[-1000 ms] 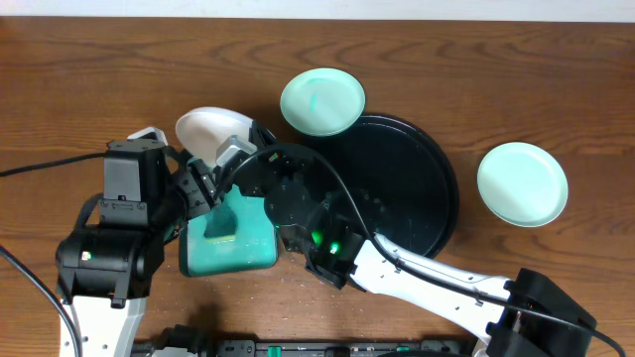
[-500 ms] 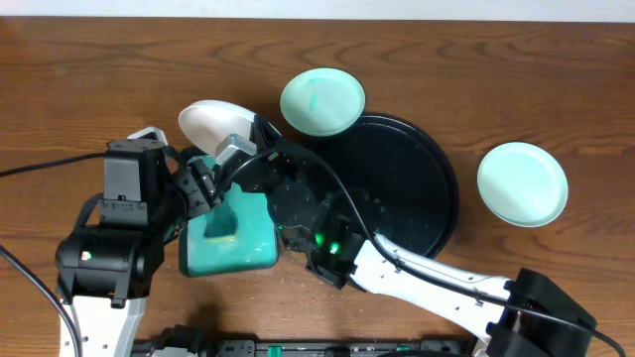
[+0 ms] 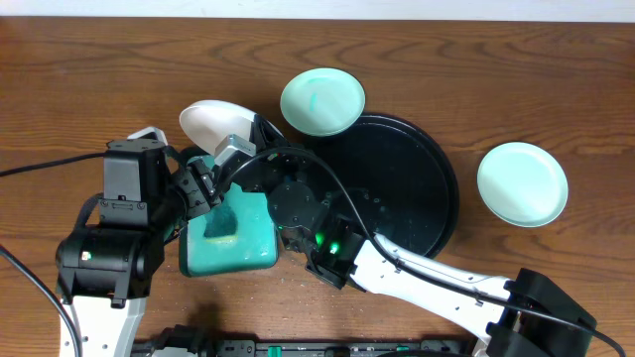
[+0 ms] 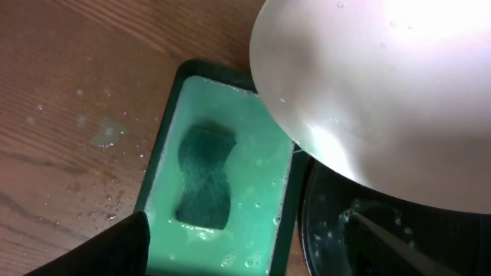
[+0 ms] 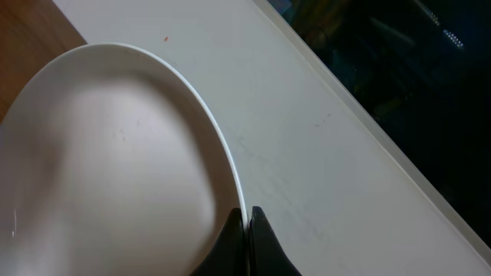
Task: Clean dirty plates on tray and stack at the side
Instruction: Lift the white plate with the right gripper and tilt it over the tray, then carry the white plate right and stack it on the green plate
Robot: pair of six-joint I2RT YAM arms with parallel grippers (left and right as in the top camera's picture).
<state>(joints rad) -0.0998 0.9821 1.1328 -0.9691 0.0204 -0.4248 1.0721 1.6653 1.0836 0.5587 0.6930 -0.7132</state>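
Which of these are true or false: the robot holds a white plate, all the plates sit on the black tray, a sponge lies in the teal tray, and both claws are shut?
1. The right gripper pinches the white plate by its rim: true.
2. All plates sit on the black tray: false; one mint plate lies apart on the table.
3. A sponge lies in the teal tray: true.
4. Both grippers are shut: false; the left is open.

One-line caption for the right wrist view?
Right hand shut on the white plate's rim, held up with its broad face in view.
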